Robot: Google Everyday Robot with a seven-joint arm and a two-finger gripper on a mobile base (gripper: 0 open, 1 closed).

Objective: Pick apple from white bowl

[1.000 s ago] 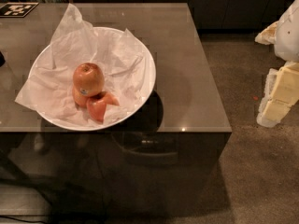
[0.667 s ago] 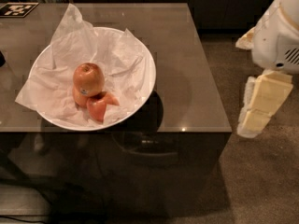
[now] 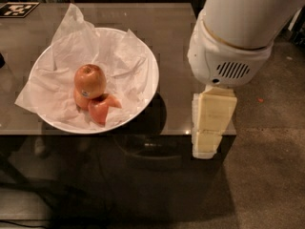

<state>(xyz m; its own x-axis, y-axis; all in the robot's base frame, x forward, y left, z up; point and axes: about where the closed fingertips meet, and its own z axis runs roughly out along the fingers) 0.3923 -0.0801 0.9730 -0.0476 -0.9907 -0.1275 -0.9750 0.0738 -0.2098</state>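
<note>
Far left of the white bowl [image 3: 148,82], at the back corner of the table [image 3: 171,27], lies a black-and-white marker tag [image 3: 16,8], partly cut off by the frame. The white bowl sits on the left half of the brown glossy table, close to the front edge and well apart from the tag. Crumpled white tissue paper [image 3: 71,39] lines the bowl, spilling over its left rim and sticking up past its back rim. The apple [image 3: 89,80], golden-orange with a small dark-and-white sticker low on its side, is inside the bowl, left of the bowl's centre, resting on top of the other fruit. A redder apple [image 3: 80,99] is mostly hidden under it, touching it. A second redder apple [image 3: 102,109] lies just right of that one and nearer the bowl's front rim, touching the apple from below. Nothing grips the apple. Right of the bowl, the table top is bare glossy brown with the bowl's shadow on it. Further right, the white robot arm [image 3: 238,32] comes down from the top of the frame over the table's right edge. The cream gripper [image 3: 206,149] hangs below it, pointing down, at the table's front right corner, well apart from the bowl and apple. Open or closed cannot be told; it holds nothing visible. Right of the gripper is speckled grey-brown floor [image 3: 271,156].
</note>
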